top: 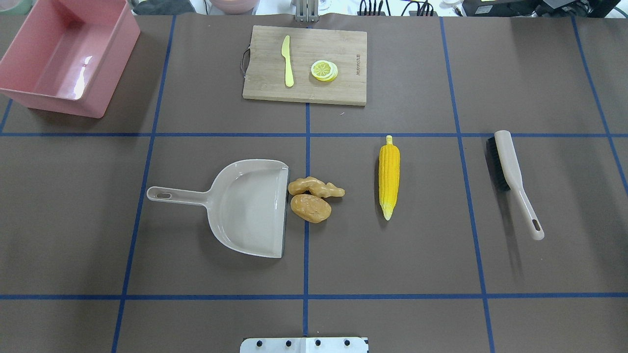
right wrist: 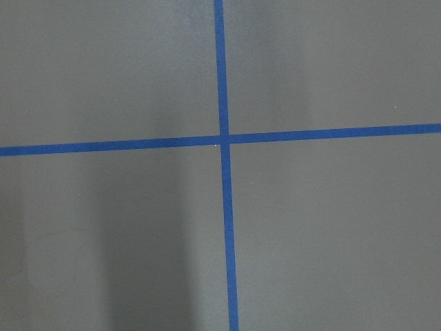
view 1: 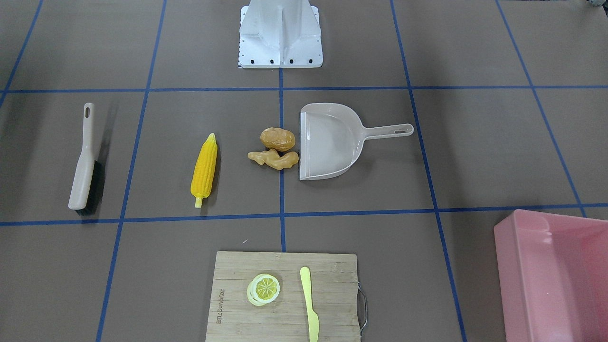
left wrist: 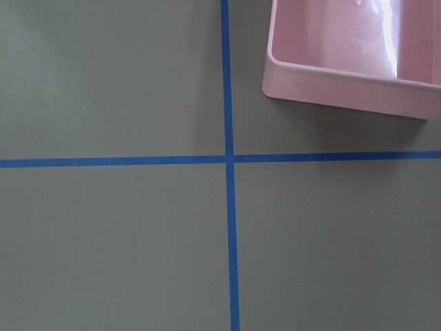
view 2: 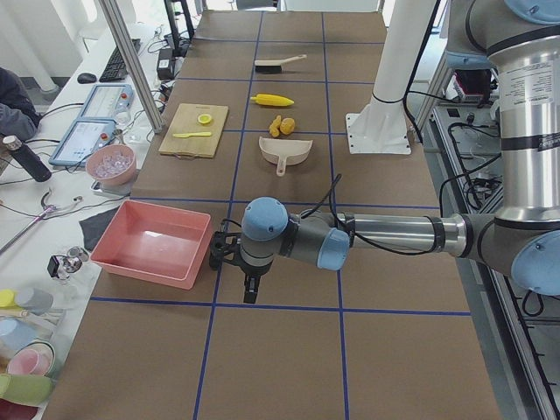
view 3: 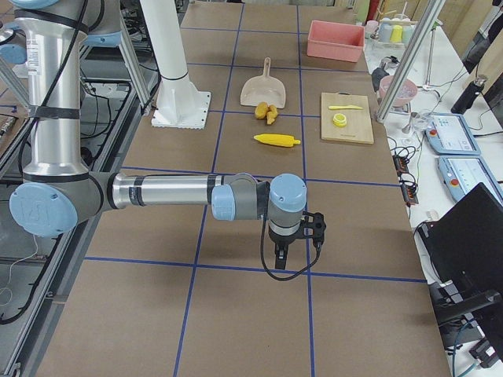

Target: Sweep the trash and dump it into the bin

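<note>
The trash lies mid-table: a yellow corn cob [top: 389, 176] by itself, and a golden-brown potato [top: 310, 208] touching a knobbly tan ginger root [top: 314, 188] at the open mouth of a beige dustpan [top: 245, 206]. The pink bin [top: 117, 59] stands at the far left corner and holds nothing I can see. My left gripper [view 2: 250, 290] hangs over bare table near the bin, far from the trash. At the opposite end of the table, my right gripper [view 3: 280, 258] hangs above a tape crossing. Only the side views show the two grippers, both empty, and I cannot tell whether they are open or closed.
A beige hand brush [top: 510, 171] with black bristles lies right of the corn. A wooden cutting board [top: 304, 88] at the far edge carries a lemon slice [top: 324, 70] and a yellow knife [top: 287, 61]. Blue tape lines grid the brown table.
</note>
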Tool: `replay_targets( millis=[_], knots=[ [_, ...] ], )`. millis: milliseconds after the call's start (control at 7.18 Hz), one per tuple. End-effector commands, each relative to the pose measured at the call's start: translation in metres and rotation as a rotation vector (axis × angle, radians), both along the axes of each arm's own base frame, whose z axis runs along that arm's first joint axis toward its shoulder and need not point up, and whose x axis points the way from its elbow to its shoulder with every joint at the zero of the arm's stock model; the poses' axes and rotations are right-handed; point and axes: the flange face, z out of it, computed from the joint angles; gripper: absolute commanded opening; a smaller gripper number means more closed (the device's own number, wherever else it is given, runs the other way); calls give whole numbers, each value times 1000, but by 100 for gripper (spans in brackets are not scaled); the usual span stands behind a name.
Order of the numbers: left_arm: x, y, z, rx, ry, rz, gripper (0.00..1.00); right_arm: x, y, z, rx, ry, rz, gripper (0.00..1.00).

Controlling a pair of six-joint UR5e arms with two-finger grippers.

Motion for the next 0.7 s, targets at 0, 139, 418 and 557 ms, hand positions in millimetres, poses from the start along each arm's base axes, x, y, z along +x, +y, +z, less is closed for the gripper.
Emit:
replay_targets(
  millis=[0,139,418,557],
  knots=[
    [16,-6,-6,1,-1,36,99,0,-2,0,2,5,-1,100],
    [23,-7,-6,-1,-1,51,99,0,0,-1,2,5,-1,100],
    [23,-6,-7,0,-2,52,99,0,0,2,-1,6,0,100],
    [23,-6,-7,2,-2,52,99,0,0,2,-2,6,1,100]
  ],
)
